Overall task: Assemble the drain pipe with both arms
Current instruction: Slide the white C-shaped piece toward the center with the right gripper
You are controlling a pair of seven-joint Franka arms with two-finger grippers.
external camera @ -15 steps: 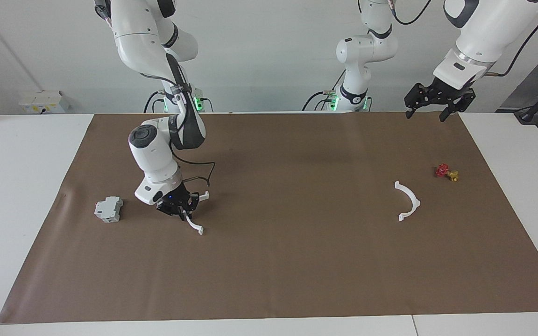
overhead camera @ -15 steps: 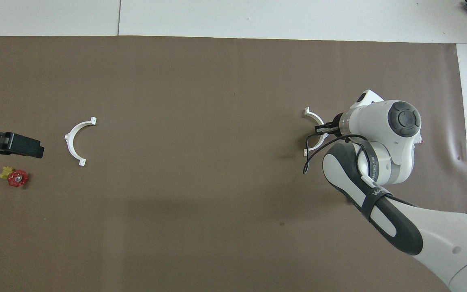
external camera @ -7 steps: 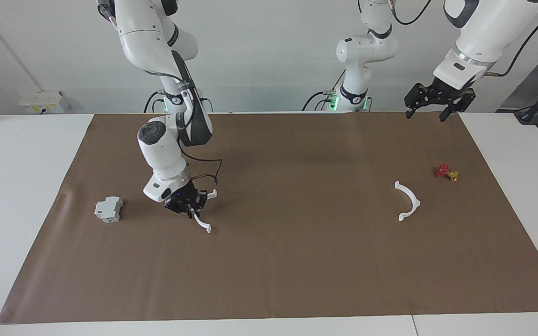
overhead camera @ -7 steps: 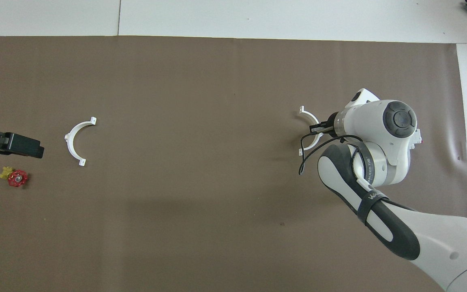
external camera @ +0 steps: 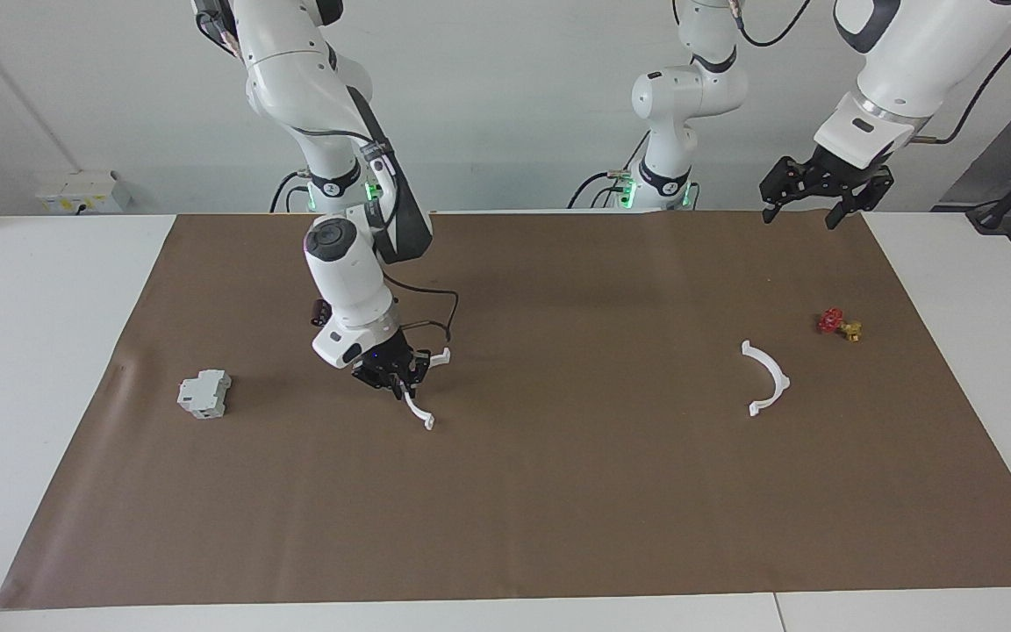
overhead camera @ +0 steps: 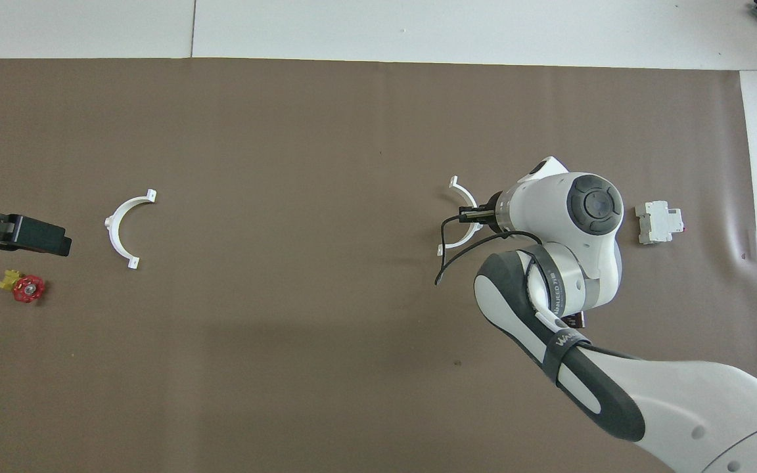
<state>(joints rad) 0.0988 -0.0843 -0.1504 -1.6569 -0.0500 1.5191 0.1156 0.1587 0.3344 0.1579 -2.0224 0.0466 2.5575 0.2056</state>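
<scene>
We are seeing the right gripper (external camera: 397, 383) grasping one white half-ring (external camera: 419, 411) above the brown mat (external camera: 558, 491); the left gripper (external camera: 813, 206) is waiting, its fingers released.

Bare brown mat (external camera: 558, 491) between half-rings; grey block (external camera: 204, 393), red-gold valve (external camera: 839, 325) sit at mat ends.

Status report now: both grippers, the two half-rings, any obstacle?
Right gripper shut on one half-ring, above mat. Left gripper open, waiting. Other half-ring flat on mat. Nothing between.
</scene>
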